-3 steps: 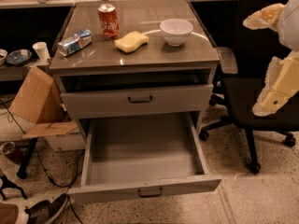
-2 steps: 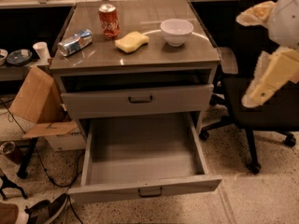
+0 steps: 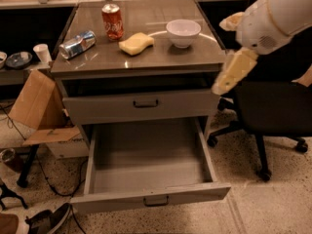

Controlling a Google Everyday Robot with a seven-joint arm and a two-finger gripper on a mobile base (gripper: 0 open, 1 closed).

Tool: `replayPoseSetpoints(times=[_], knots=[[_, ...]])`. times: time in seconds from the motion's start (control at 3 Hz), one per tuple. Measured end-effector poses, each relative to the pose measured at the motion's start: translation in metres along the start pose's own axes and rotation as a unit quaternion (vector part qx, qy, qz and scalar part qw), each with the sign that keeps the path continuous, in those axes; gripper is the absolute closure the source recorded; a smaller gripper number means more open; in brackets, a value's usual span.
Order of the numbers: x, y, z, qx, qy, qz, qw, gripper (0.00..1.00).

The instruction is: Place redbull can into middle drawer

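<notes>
Camera view: middle drawer (image 3: 146, 172) open, redbull can (image 3: 77, 44) on cabinet top (image 3: 146, 57), gripper (image 3: 222, 55) beside it, fingers (image 3: 235, 71) apart.

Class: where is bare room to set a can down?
The middle drawer is bare inside. The cabinet top is free along its front edge; redbull can, red can, sponge and bowl crowd its middle. The gripper hovers at its right edge.

We see a pale speckled stone floor (image 3: 273, 204) and a glossy grey-brown counter (image 3: 146, 57) catching warm overhead light. A black swivel office chair on castors (image 3: 278, 111) stands just right of the counter, and an open brown cardboard box (image 3: 34, 106) leans at its left. The cream gripper (image 3: 229, 48), jaws apart, hangs above the chair, beside the counter's right edge.
</notes>
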State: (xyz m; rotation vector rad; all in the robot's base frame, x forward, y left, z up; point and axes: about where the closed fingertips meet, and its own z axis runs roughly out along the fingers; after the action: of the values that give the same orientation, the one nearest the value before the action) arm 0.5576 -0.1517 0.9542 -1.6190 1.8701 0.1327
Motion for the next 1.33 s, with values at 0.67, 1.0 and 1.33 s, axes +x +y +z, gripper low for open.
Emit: replayPoseSetpoints(times=[0.67, 1.0, 1.33], knots=[[-0.045, -0.066, 0.078, 0.082, -0.026, 0.044, 0.9953, 0.0], [-0.077, -0.097, 0.113, 0.13, -0.034, 0.074, 0.9882, 0.0], [-0.087, -0.101, 0.117, 0.137, -0.044, 0.107, 0.9838, 0.0]])
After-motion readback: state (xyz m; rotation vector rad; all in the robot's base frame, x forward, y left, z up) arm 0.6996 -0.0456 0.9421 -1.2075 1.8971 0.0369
